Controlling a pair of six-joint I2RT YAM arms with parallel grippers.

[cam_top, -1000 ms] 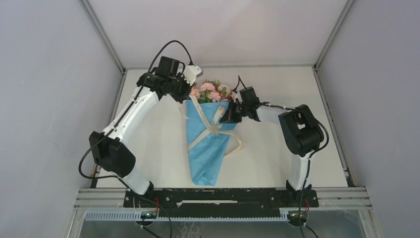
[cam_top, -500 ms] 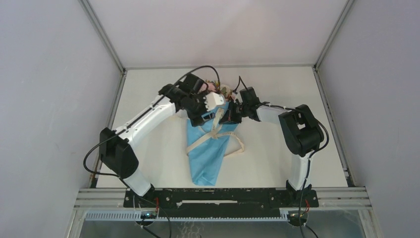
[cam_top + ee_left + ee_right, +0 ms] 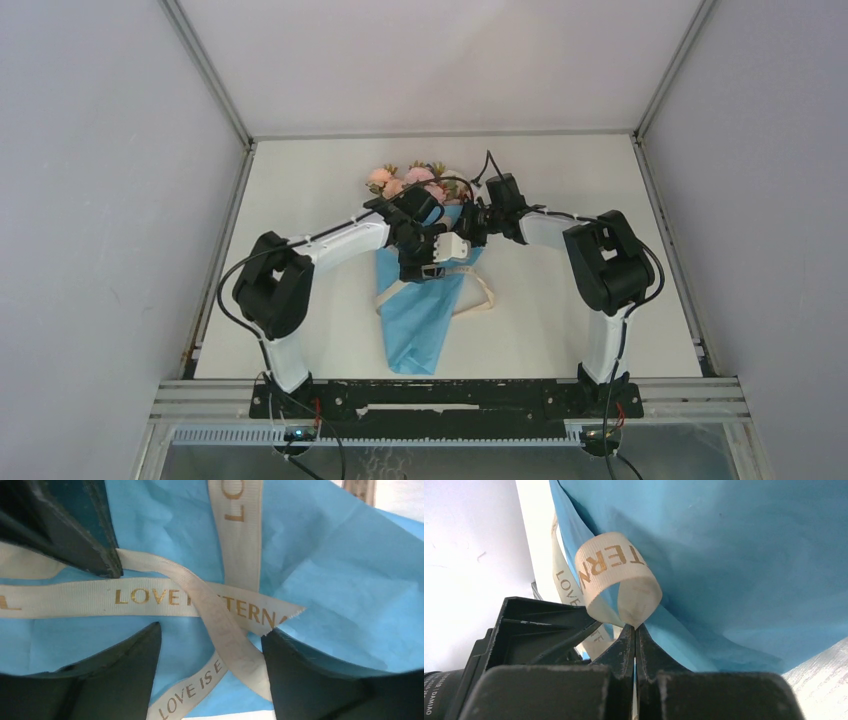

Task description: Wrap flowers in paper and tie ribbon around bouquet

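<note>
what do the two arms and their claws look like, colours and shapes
The left arm and right arm are white tubular shells between bulky black joint housings, with thin black cables looping along them. The left claw and right claw have matt black wedge-shaped fingers tapering to thin tips, the right's braced with triangular cut-outs.

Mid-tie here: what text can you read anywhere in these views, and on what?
"LOVE I" then "ETERNA": crosswise ribbon strand, middle covered.
"LOVE IS E": lower strand, left wrist view.
"LO": upright strand, cut off.
"TERN": loop pinched in the right gripper.
"LOVE": strand behind that loop.
"DAMIAO": black housing, faint.
Top view: nothing legible.
</note>
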